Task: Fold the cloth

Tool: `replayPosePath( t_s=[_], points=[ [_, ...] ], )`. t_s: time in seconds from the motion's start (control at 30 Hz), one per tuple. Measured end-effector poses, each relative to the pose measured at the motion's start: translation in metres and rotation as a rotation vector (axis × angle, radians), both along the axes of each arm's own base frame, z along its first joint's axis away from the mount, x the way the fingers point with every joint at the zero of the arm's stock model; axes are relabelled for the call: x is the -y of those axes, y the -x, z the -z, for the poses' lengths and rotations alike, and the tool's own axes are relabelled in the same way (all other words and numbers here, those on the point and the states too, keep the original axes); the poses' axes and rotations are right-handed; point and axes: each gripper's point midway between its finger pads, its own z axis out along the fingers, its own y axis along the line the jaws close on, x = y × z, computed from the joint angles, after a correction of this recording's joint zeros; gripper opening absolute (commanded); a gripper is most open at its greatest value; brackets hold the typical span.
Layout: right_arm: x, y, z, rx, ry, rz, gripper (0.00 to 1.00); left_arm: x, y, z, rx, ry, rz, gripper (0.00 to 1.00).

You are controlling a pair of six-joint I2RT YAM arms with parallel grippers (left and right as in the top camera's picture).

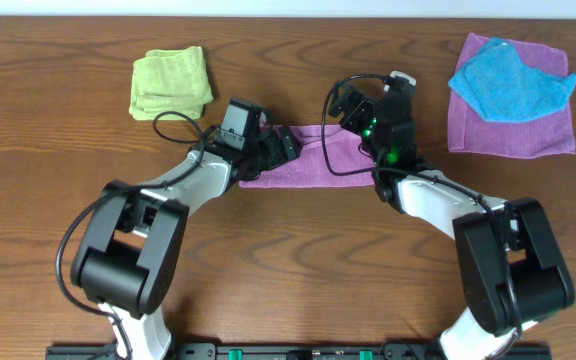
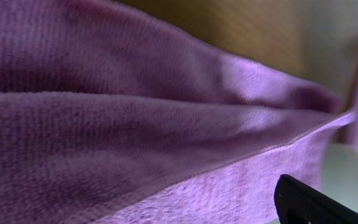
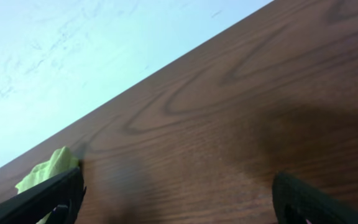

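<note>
The mauve-purple cloth (image 1: 313, 165) lies near the middle of the wooden tabletop (image 1: 58, 140) as a long folded strip running from 9 to 3 o'clock. In the left wrist view it fills almost the whole frame, with a raised fold and a stitched hem crossing it. The left hand (image 1: 276, 150) sits on the strip's 9 o'clock end. Only one black finger (image 2: 303, 202) shows at the frame's lower right, and that hand is open, not gripping the fabric. The right hand (image 1: 348, 103) is over the strip's 1 o'clock corner, its fingers (image 3: 48, 196) spread wide with only bare wood between them. A folded lime-green cloth (image 1: 171, 83) rests at 10 o'clock from the strip, well apart. At 2 o'clock a second mauve cloth (image 1: 528, 135) lies flat, with a crumpled bright blue cloth (image 1: 511, 78) on top.
</note>
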Motion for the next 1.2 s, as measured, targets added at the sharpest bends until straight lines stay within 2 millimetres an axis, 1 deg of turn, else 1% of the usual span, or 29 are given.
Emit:
replayPosePath(
  t_s=[0.2,0.4,0.7,0.83,0.9,1.0,1.03,1.13,1.2],
  points=[
    [-0.008,0.005,0.006,-0.027,0.0,-0.054,0.95,-0.002,-0.022,-0.004,0.071,0.005,-0.078,0.95],
    [-0.012,0.013,0.021,-0.092,0.014,-0.092,0.95,-0.003,-0.046,-0.022,0.16,0.053,-0.16,0.95],
    [-0.012,0.022,0.036,-0.159,0.034,-0.109,0.96,-0.014,-0.057,-0.025,0.162,0.059,-0.282,0.95],
    [-0.012,0.025,0.04,-0.171,0.071,-0.131,0.98,-0.011,-0.055,-0.025,0.149,0.079,-0.278,0.95],
    [-0.012,0.03,0.048,-0.199,0.12,-0.164,0.98,-0.006,-0.052,-0.025,0.13,0.105,-0.253,0.95],
    [-0.007,0.05,0.064,-0.288,0.223,-0.229,0.99,0.0,-0.042,-0.022,0.076,0.127,-0.215,0.95],
    [-0.004,0.058,0.065,-0.315,0.268,-0.257,0.99,0.001,-0.039,-0.02,0.056,0.127,-0.211,0.95],
    [0.006,0.076,0.063,-0.362,0.367,-0.314,0.99,0.001,-0.031,-0.014,0.014,0.117,-0.199,0.95],
    [0.012,0.082,0.06,-0.371,0.415,-0.335,0.99,0.0,-0.027,-0.011,-0.005,0.104,-0.192,0.96]
  ],
)
